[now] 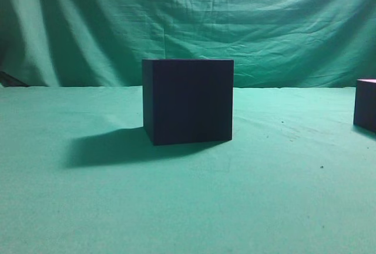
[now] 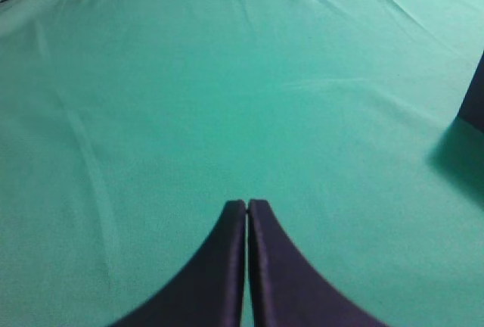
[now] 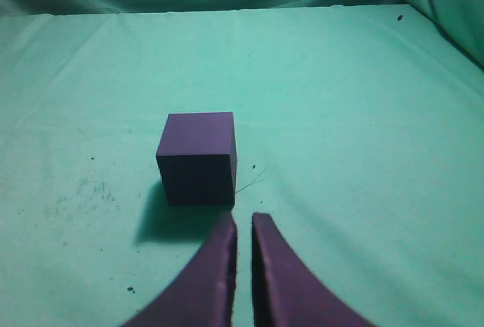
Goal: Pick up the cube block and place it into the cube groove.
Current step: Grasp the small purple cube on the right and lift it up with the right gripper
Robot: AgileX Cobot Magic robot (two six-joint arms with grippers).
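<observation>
The cube block (image 3: 198, 157), small and dark with a purple-pink top, sits on the green cloth just ahead and left of my right gripper (image 3: 243, 219). The right gripper's fingers are nearly together with a thin slit and hold nothing. In the exterior view the cube block (image 1: 367, 104) is cut off by the right edge. The large dark box with the cube groove (image 1: 188, 101) stands in the middle; its hollow is not visible. A sliver of the box (image 2: 476, 100) shows at the right edge of the left wrist view. My left gripper (image 2: 247, 204) is shut and empty over bare cloth. Neither arm shows in the exterior view.
Green cloth (image 1: 88, 207) covers the table and hangs as a backdrop (image 1: 176, 19) behind it. The big box casts a shadow (image 1: 111, 148) to its left. Small dark specks lie on the cloth near the cube block.
</observation>
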